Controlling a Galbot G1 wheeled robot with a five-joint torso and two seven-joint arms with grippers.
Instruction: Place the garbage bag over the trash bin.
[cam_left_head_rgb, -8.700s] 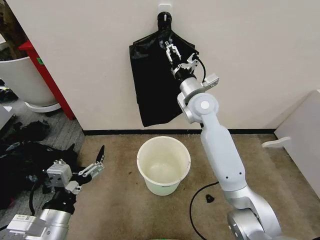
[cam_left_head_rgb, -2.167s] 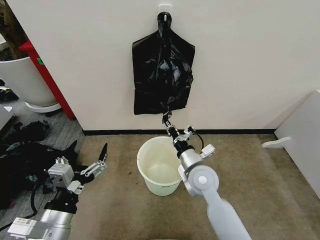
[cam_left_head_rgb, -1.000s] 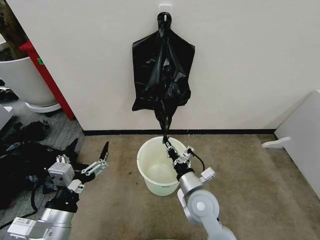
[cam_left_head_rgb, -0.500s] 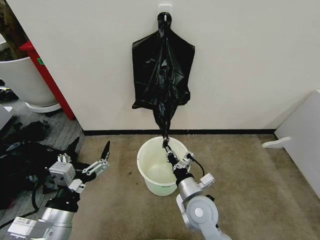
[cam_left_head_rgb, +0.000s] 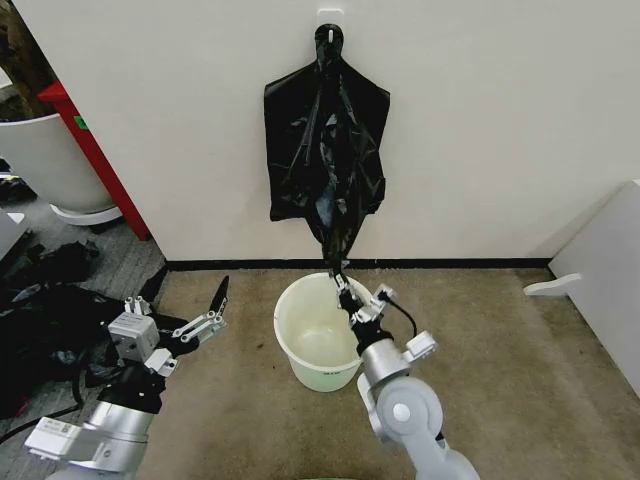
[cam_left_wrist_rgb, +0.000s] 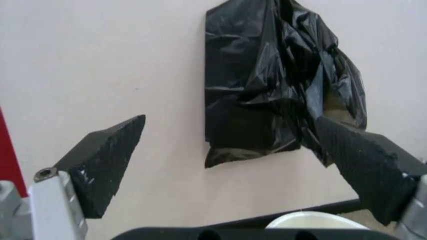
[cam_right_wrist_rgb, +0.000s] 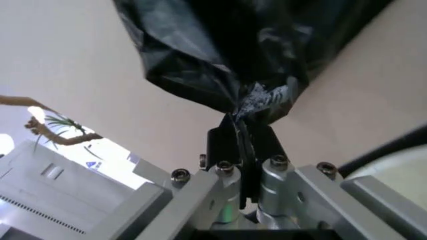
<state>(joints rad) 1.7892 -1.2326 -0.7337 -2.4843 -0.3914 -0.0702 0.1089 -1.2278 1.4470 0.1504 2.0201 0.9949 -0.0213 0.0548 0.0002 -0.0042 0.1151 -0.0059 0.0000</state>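
Observation:
A bunch of black plastic bags (cam_left_head_rgb: 325, 140) hangs from a hook on the wall. The garbage bag's lower end (cam_left_head_rgb: 340, 245) is drawn down out of it into a twisted strand. My right gripper (cam_left_head_rgb: 343, 284) is shut on the tip of that strand, just above the far rim of the trash bin (cam_left_head_rgb: 300, 335), a cream-white bucket standing open on the carpet. The right wrist view shows the glossy bag (cam_right_wrist_rgb: 220, 75) pinched in the shut right gripper (cam_right_wrist_rgb: 243, 135). My left gripper (cam_left_head_rgb: 192, 322) stands open low to the left of the bin, and my left gripper (cam_left_wrist_rgb: 228, 119) faces the hanging bags (cam_left_wrist_rgb: 280, 85).
A large white tub (cam_left_head_rgb: 40, 160) and a red frame (cam_left_head_rgb: 95, 160) stand at the far left. Dull black stuff (cam_left_head_rgb: 50, 310) is heaped on the floor beside my left arm. A white panel (cam_left_head_rgb: 600, 270) leans at the right. The carpet to the right of the bin is bare.
The right gripper came down from the bags' upper part to the bin's rim, pulling a strand out. In the last half second the strand slackened slightly. The left arm edged towards the bin.

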